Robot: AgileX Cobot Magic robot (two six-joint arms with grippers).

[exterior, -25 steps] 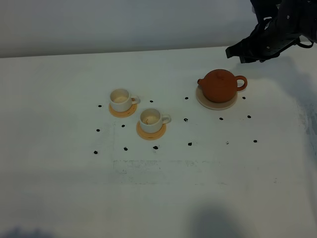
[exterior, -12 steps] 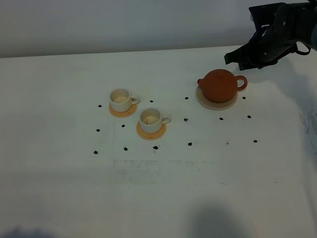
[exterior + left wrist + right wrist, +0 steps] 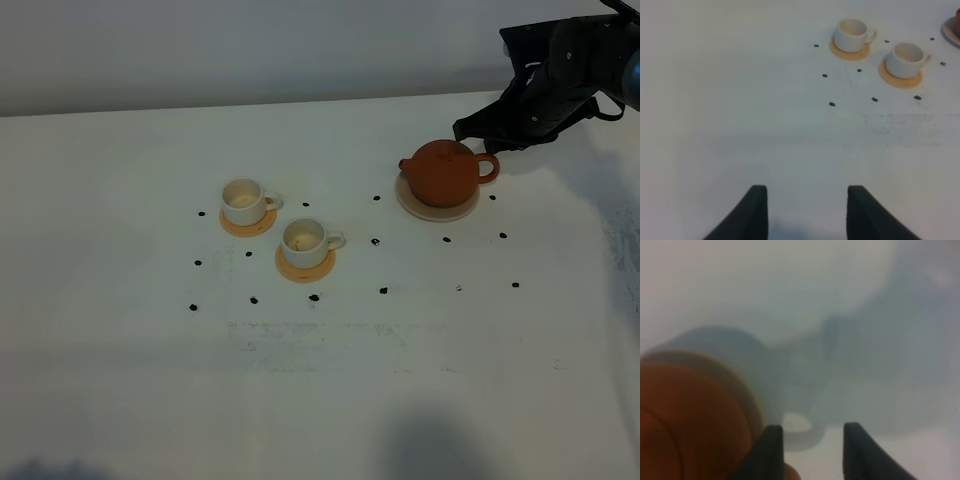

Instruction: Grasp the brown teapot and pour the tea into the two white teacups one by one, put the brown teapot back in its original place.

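The brown teapot (image 3: pixel 442 171) stands upright on its cream saucer (image 3: pixel 437 207) at the right of the table, handle to the right. My right gripper (image 3: pixel 482 133) hovers just above and behind the handle, open and empty; in the right wrist view the teapot shows blurred beside the gripper. The two white teacups (image 3: pixel 244 201) (image 3: pixel 305 241) stand on orange coasters left of centre, also in the left wrist view (image 3: pixel 853 34) (image 3: pixel 907 59). No tea is visible. My left gripper (image 3: pixel 806 210) is open over bare table.
Small dark dots (image 3: pixel 375 241) are scattered on the white table (image 3: pixel 400 380) around the cups and teapot. A pale wall runs along the back edge.
My right gripper has dropped lower and slightly towards the teapot's handle. The teapot, cups and left gripper have not moved.
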